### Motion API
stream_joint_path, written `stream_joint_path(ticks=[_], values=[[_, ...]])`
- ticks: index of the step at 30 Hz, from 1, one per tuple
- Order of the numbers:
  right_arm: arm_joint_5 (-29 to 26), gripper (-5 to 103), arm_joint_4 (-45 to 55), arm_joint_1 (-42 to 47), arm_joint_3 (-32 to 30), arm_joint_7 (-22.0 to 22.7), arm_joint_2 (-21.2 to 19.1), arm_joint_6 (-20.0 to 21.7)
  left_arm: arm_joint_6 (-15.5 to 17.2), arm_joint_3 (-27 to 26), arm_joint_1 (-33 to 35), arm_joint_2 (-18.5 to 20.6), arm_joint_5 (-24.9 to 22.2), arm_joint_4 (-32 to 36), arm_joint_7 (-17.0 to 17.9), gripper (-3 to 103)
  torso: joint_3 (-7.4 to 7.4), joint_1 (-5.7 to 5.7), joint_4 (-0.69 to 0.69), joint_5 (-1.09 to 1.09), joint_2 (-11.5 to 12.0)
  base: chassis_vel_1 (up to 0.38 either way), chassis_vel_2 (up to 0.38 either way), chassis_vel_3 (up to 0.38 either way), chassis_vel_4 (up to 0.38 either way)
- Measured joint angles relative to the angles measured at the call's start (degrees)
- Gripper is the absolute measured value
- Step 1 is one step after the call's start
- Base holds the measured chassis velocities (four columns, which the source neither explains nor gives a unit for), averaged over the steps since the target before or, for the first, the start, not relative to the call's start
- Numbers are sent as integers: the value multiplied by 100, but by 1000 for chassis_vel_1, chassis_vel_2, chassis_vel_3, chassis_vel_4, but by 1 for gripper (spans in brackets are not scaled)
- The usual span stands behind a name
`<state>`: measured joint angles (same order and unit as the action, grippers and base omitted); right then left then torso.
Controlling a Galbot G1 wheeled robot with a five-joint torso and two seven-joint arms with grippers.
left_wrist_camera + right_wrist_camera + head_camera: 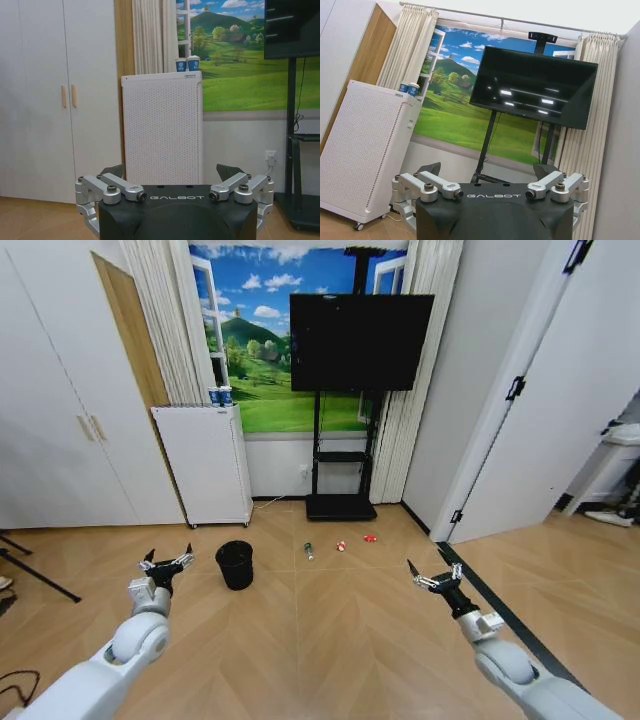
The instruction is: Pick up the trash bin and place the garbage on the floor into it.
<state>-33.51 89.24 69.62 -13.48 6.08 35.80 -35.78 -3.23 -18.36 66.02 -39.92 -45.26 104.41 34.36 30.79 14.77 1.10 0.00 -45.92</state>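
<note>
Wood floor, bin by white unit | trash bin (235,564) untouched | left pincer (166,565) wide, right pincer (432,576) wide, both raised | approach bin squarely, grip rim

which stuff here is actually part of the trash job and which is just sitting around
Part of the job:
trash bin on the floor
bottle, can and wrapper, lying apart on the floor past the bin
left gripper and right gripper, both open and empty, raised short of them

Just sitting around:
white perforated unit
paper cups on top of it
TV on its stand
</note>
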Motion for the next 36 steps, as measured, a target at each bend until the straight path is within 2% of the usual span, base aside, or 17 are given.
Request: stream_joint_path(ticks=[17, 28, 36], values=[[-121, 100, 23, 35, 19, -86, -44, -31, 339, 0, 62, -13, 44, 44, 61, 100, 0, 0, 0, 0, 0, 0, 0, 0, 0], [-160, 100, -40, -60, 140, -190, -43, -75, 339, 44, 200, -56, 190, 151, 57, 100, 0, -1, 0, -1, 0, -58, 63, 46, -65], [-141, 100, -2, -116, 219, -194, -54, -87, 325, 39, 206, -95, 223, 157, 127, 100, 0, 0, 1, 1, 0, -218, 209, 217, -213]])
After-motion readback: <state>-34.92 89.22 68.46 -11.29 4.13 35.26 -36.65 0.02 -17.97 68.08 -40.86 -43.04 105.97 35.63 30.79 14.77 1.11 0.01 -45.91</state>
